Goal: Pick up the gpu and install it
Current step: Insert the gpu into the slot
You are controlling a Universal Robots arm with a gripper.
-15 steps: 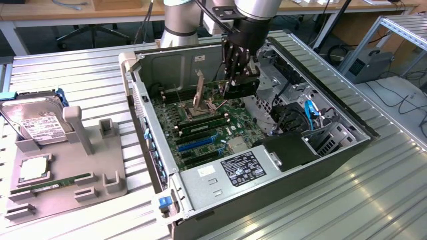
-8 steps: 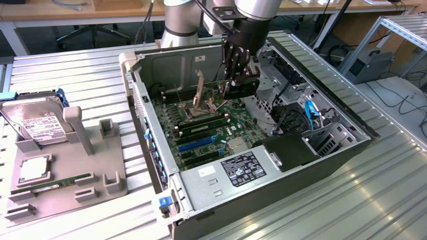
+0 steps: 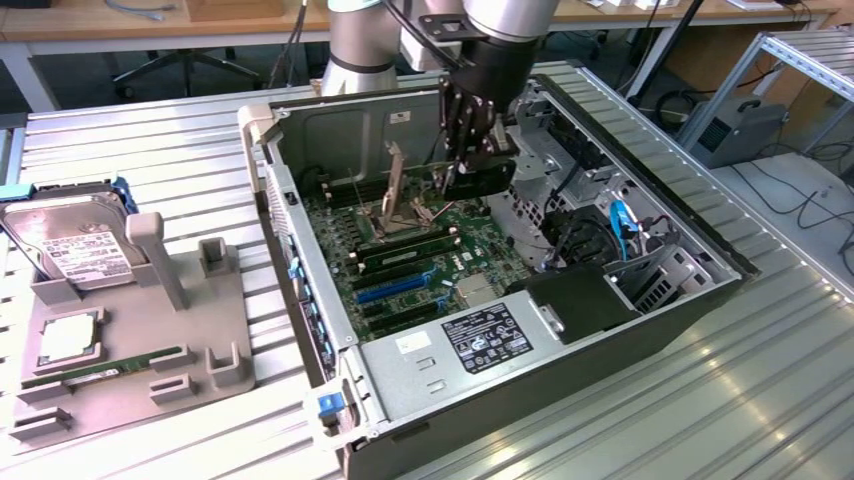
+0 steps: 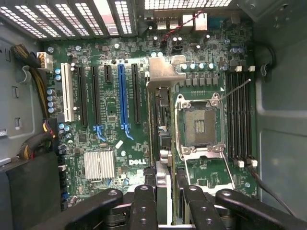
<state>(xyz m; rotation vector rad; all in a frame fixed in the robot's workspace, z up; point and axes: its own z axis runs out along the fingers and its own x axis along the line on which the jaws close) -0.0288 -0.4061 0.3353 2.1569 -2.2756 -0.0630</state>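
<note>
Gpu (image 3: 478,178) hangs on edge inside the computer case (image 3: 274,160), above the motherboard (image 4: 110,139), clamped between the closed fingers of the gripper (image 3: 470,150). To seat it well, hold it upright, parallel to the blue slot (image 4: 122,96), and press evenly.

black gpu (image 3: 481,178), green motherboard (image 4: 140,141), blue slot (image 4: 121,96)

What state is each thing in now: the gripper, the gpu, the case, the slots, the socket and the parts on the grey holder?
gripper: shut on the gpu.
gpu: held on edge above the motherboard, not in a slot.
computer case: lying on its side, open.
expansion slots: empty.
processor socket: open, empty.
hard drive: standing in the grey holder.
memory stick: lying in the grey holder.
</note>
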